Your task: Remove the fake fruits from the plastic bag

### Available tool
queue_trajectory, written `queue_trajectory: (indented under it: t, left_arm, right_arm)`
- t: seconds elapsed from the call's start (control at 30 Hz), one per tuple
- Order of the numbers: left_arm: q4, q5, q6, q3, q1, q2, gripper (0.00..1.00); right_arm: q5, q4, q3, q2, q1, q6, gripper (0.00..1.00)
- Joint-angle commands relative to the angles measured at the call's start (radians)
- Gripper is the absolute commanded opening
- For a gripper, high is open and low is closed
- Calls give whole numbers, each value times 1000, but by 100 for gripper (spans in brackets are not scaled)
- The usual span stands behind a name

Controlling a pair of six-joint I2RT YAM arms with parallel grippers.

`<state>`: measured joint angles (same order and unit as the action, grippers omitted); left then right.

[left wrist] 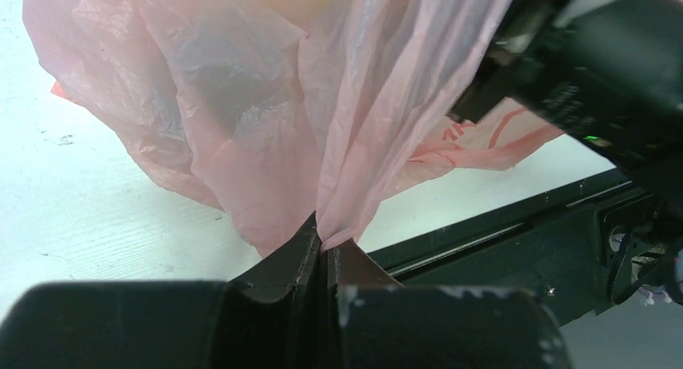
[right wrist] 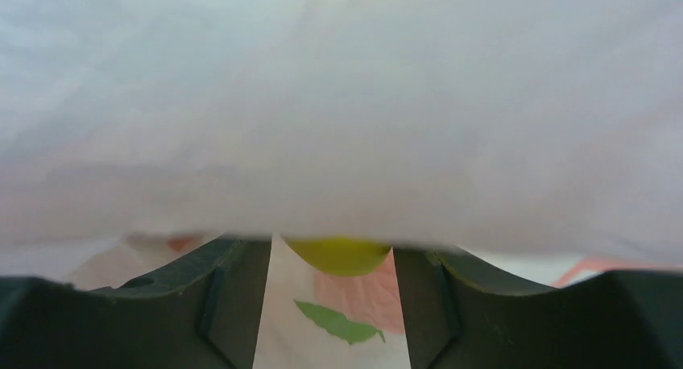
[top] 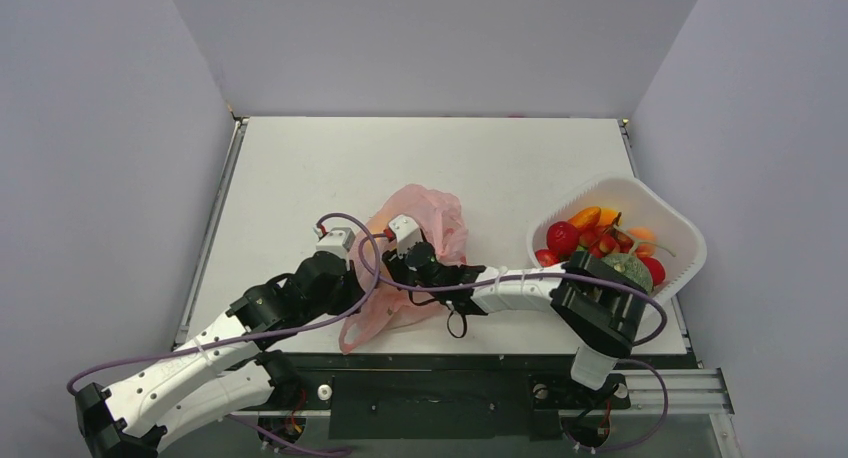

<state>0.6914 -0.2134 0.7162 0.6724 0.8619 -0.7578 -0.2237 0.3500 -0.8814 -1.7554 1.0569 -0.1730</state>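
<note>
Up above the desk (top: 400, 158), the left pincer (left wrist: 326, 242) is pressed together on a fold of the pink plastic bag (left wrist: 242, 103), and the film stretches taut from its tips. Just beyond, the right pincer (right wrist: 332, 254) sits under the bag's film, spread wide, with 1 yellow-green fake fruit (right wrist: 338, 258) in the gap between its 2 fingers. Contact is unclear. A green leaf shape (right wrist: 338, 321) shows below it. The bag lies mid-desk. Farther off to the right, the white basket (top: 680, 233) holds red, orange and green fruits (top: 562, 238).
</note>
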Motion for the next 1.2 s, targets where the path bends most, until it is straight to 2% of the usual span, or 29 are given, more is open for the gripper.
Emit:
queue_trajectory:
  t: [0.0, 0.07, 0.37, 0.67, 0.93, 1.17]
  left_arm:
    - [-43, -25, -16, 42, -1, 1, 0]
    - [-51, -29, -17, 45, -1, 1, 0]
    - [-90, -49, -27, 57, -1, -10, 0]
    - [-107, -43, -30, 49, 0, -4, 0]
    - [-93, -43, -26, 52, -3, -10, 0]
    - [-93, -16, 1, 53, -4, -34, 0]
  right_arm:
    - [-44, -46, 55, 127, 15, -64, 3]
    - [-42, -76, 83, 159, 24, -89, 0]
    - [-124, -217, 182, 329, 154, -180, 0]
    - [-85, -328, 198, 529, 177, -225, 0]
    - [-102, -423, 118, 707, 178, -273, 0]
    - [-228, -546, 34, 886, 178, -320, 0]
